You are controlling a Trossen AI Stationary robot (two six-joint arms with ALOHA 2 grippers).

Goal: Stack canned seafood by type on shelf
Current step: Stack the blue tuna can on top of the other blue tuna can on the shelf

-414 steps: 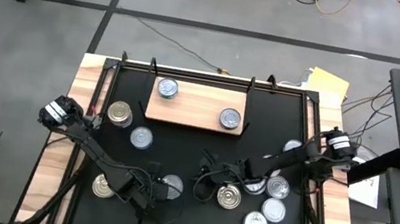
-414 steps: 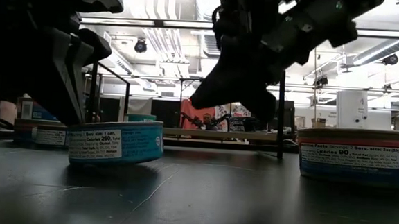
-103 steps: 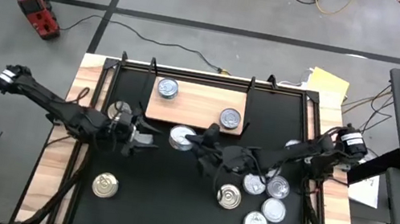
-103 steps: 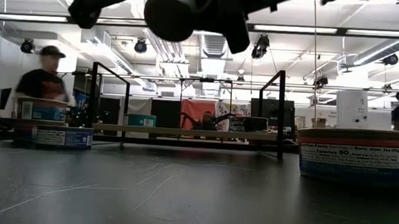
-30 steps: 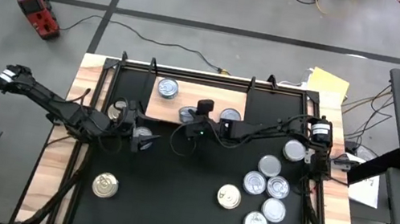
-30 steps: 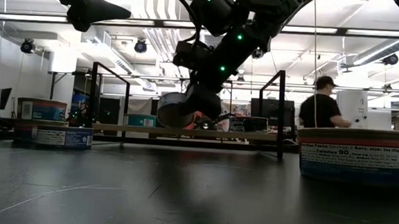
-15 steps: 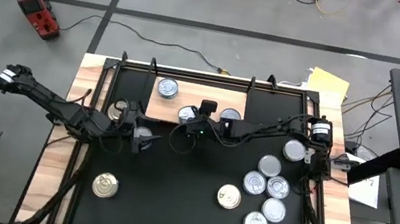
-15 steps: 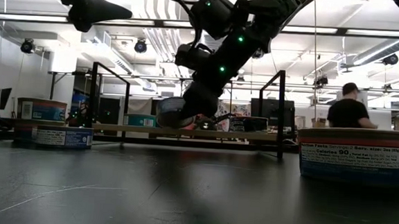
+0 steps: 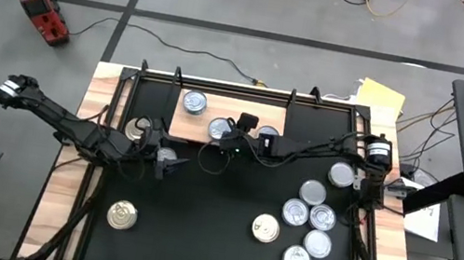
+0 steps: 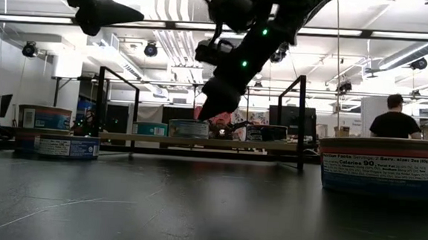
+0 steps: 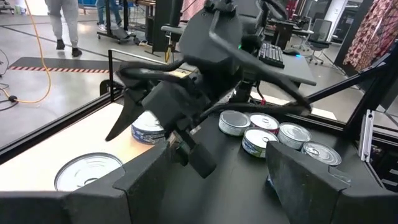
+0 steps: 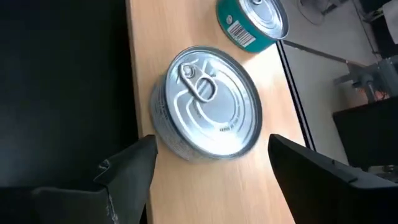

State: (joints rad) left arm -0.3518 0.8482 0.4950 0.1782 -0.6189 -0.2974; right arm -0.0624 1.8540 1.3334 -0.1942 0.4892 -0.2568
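The shelf (image 9: 244, 113) is a light wooden board at the table's far middle. A silver-topped can (image 12: 208, 102) stands upright on its base near the board's front edge (image 9: 221, 129). My right gripper (image 12: 211, 155) hovers just above and to the right of it (image 10: 203, 110), open, one finger on either side, apart from the can. A teal-labelled can (image 12: 255, 22) stands at the shelf's far left, and another can (image 10: 273, 132) stands to the right. My left gripper (image 9: 174, 164) hangs open and high over the table's left part (image 11: 217, 162), with nothing between its fingers.
Several loose cans (image 9: 310, 217) lie at the table's right, with a gold-topped one (image 9: 265, 227) nearer the middle. Another gold-topped can (image 9: 121, 215) sits at the near left. A two-can stack (image 10: 44, 117) stands at the left. A person (image 10: 393, 120) stands in the room behind.
My right gripper carried the silver-topped can, tilted, to the shelf's front edge. It set the can down upright on the board, let it go and rose a little above it. The can now stands with two others on the shelf.
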